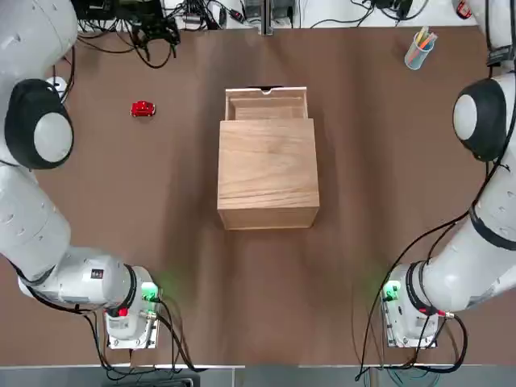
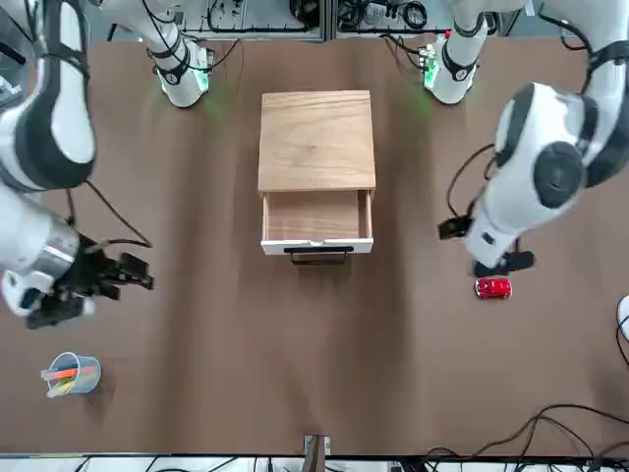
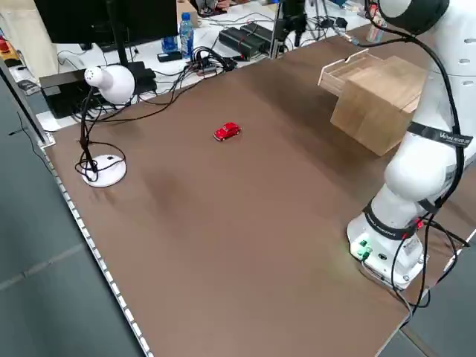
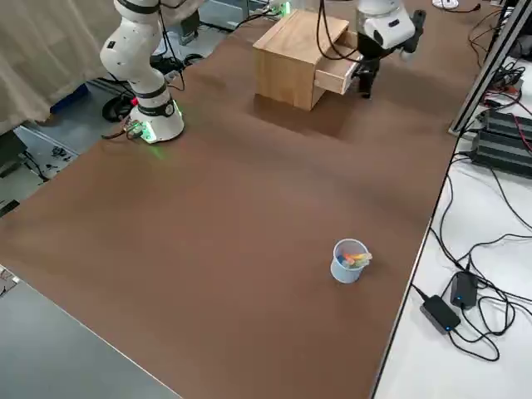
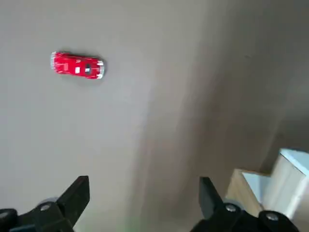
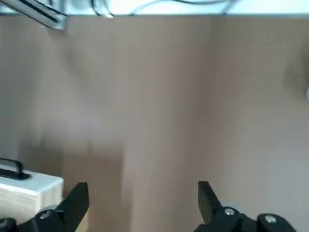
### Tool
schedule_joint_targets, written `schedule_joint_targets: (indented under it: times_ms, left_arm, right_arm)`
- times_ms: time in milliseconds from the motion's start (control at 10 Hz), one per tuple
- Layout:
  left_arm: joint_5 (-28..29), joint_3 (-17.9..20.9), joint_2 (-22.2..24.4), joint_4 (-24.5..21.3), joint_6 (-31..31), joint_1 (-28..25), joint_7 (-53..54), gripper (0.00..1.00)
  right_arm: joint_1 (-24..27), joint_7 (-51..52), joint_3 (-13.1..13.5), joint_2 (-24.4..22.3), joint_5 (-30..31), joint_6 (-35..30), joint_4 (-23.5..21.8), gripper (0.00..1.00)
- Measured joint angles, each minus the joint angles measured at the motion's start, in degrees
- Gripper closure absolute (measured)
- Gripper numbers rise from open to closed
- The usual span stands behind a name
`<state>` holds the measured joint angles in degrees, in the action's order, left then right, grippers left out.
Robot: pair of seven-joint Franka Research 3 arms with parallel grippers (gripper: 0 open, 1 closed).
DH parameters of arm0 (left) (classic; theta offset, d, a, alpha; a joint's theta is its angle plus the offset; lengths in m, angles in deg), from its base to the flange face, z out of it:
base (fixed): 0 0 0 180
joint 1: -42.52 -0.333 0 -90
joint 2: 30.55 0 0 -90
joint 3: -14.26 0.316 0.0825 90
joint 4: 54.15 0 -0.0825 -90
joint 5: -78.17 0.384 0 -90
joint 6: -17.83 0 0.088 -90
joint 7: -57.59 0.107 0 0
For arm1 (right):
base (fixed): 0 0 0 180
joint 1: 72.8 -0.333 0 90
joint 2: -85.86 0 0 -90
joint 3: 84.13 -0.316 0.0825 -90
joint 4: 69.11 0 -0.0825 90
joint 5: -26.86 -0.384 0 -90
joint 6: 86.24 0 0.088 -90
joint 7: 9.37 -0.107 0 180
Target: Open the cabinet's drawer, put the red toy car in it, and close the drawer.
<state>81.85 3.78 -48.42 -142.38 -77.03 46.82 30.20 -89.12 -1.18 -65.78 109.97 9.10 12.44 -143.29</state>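
Note:
The light-wood cabinet (image 1: 268,173) stands mid-table. Its drawer (image 1: 266,105) is pulled out on the far side, empty, with a black handle (image 2: 316,256) on its front. The red toy car (image 1: 143,109) rests on the table, well out to my left of the drawer. My left gripper (image 2: 503,264) hovers above the table beside the car (image 2: 492,287); in the left wrist view it (image 5: 142,200) is open and empty, with the car (image 5: 77,65) ahead of the fingers. My right gripper (image 2: 123,273) hangs open and empty off the drawer's right, the drawer front (image 6: 29,186) at its view's edge.
A blue cup of pencils (image 1: 419,50) stands at the far right of the table. A white desk lamp (image 3: 104,82) stands at the far left corner. Cables and electronics (image 1: 153,20) line the far edge.

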Motion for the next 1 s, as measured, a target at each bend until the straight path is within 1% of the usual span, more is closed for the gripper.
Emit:
schedule_joint_targets:
  times_ms: [100,200,300,400,600,700,800,900,1000]
  left_arm:
    - [-0.05,3.14,-0.05,-0.39,-0.52,0.06,-1.47,0.0]
    - [-0.19,6.24,-0.2,-1.2,-2.27,-0.07,-3.15,0.0]
    - [-0.42,8.9,-0.33,-3.33,-5.77,-0.33,-5.44,0.0]
    - [-1.05,11.16,-0.46,-6.47,-10.41,-0.54,-7.79,0.0]
    - [-4.93,15.07,-0.45,-12.9,-19.67,-0.91,-10.95,0.0]
    - [-6.01,16.45,-0.33,-15.67,-23.21,-1.04,-13.4,0.0]
    - [-7.08,17.03,0.01,-18.47,-26.81,-1.36,-15.93,0.0]
    - [-8.62,17.34,0.3,-21.24,-31.05,-1.57,-19.61,0.0]
    - [-9.49,17.53,0.2,-23.61,-34.89,-1.59,-23.91,0.0]
  right_arm:
    - [0.32,0.0,1.13,-0.75,2.74,-1.75,0.02,0.0]
    - [1.04,-0.02,1.69,-1.77,3.77,-2.56,0.03,0.0]
    - [2.11,-0.01,1.84,-2.76,4.01,-3.74,0.02,0.0]
    - [2.68,-0.01,1.88,-3.32,4.13,-5.16,0.0,0.0]
    - [2.8,-0.02,2.06,-3.56,5.69,-5.88,-0.01,0.0]
    - [2.83,-0.01,2.5,-4.1,6.85,-5.89,-0.01,0.0]
    - [3.06,-0.01,2.71,-4.82,7.63,-5.98,-0.02,0.0]
    - [4.41,-0.01,1.72,-5.8,7.91,-6.21,-0.1,0.0]
    - [8.45,0.0,-2.67,-7.13,9.86,-6.59,-0.37,0.0]
